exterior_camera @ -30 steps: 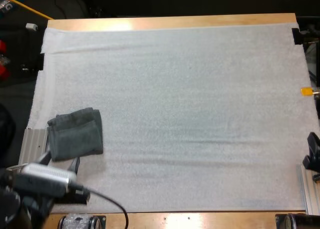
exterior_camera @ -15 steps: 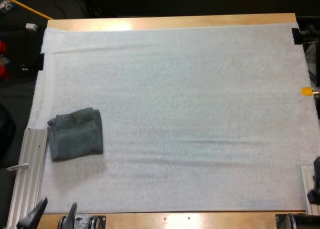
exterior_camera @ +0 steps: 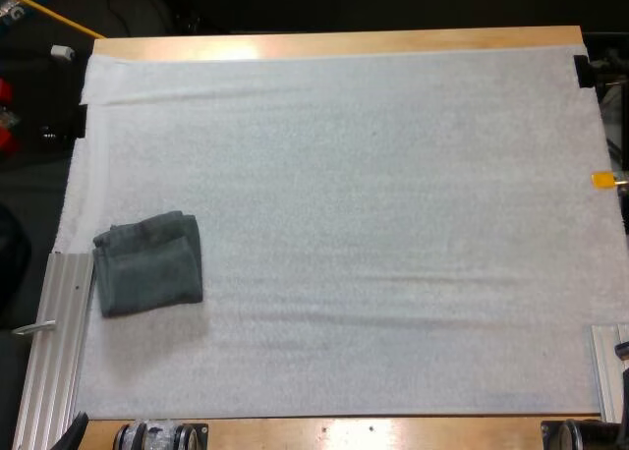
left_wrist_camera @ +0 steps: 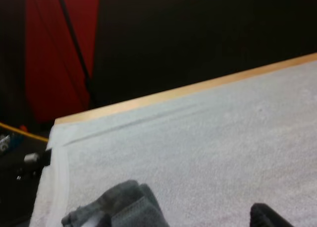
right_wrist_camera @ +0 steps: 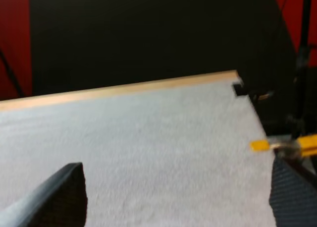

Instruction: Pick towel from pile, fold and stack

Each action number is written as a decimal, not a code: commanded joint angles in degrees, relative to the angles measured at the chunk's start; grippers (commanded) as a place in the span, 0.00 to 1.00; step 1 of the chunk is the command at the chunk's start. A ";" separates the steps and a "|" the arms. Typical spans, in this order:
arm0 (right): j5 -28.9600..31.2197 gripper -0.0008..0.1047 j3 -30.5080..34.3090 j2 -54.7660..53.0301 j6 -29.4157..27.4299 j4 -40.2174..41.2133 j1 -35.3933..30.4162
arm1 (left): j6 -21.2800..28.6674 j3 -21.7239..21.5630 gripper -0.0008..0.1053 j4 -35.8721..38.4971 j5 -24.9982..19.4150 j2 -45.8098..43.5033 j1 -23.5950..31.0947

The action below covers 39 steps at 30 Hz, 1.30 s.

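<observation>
From the high view we see a folded dark grey-green towel (exterior_camera: pixel 148 263) lying flat on the white foam mat (exterior_camera: pixel 373 224), close to the mat's left edge and just beside a ribbed metal rail (exterior_camera: pixel 57 342). The mat covers most of the wooden table (exterior_camera: pixel 334 43). Our left gripper (exterior_camera: pixel 75 434) shows as a black tip at the mat's near left corner, well clear of the towel.

In the left wrist view the towel (left_wrist_camera: pixel 124 207) sits just ahead of our left gripper (left_wrist_camera: pixel 181 222). One black fingertip (left_wrist_camera: pixel 267 217) stands far to one side, so the hand is released and grasps nothing.

In the right wrist view the black fingers (right_wrist_camera: pixel 54 199) of our right gripper (right_wrist_camera: pixel 173 202) are spread wide over bare mat, released.
</observation>
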 commanded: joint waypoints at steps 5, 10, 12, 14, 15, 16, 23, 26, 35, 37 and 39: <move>-1.24 0.71 -0.10 -2.31 -0.68 0.00 -0.10 | 0.03 1.07 0.53 0.96 -0.15 -7.68 0.00; -1.24 0.71 0.79 -2.20 -0.68 -5.30 -0.10 | 0.03 5.86 0.53 -1.71 -0.15 -7.68 0.00; -1.24 0.71 2.55 -2.20 -0.68 -8.04 -0.10 | 0.03 8.59 0.53 -4.07 -0.15 -7.59 0.00; -1.24 0.71 5.31 -2.20 -0.68 -10.72 -0.10 | 0.03 12.29 0.53 -7.73 -0.15 -7.56 0.00; -1.14 0.71 6.52 -2.20 -0.68 -11.53 -0.10 | 0.03 13.57 0.53 -9.30 -0.15 -7.56 0.00; -1.10 0.71 7.93 -2.20 -0.68 -12.70 -0.10 | 0.03 15.59 0.53 -11.39 -0.15 -7.56 0.00; -0.87 0.71 18.50 -2.09 -2.82 -20.18 -0.10 | 0.03 27.99 0.53 -27.04 -0.15 -7.45 0.00; -0.87 0.71 21.95 -2.09 -2.96 -21.74 -0.10 | 0.03 32.20 0.53 -31.41 -0.15 -7.34 0.00; -0.87 0.71 28.76 -2.09 -3.23 -21.95 -0.10 | 0.03 37.75 0.53 -33.10 -0.15 -7.34 0.00; -0.87 0.71 29.77 -1.98 -3.23 -21.95 -0.10 | 0.03 38.04 0.53 -32.97 -0.15 -7.34 0.00; -0.87 0.71 30.63 -1.98 -3.23 -21.95 -0.10 | 0.03 38.05 0.53 -32.68 -0.15 -7.34 0.00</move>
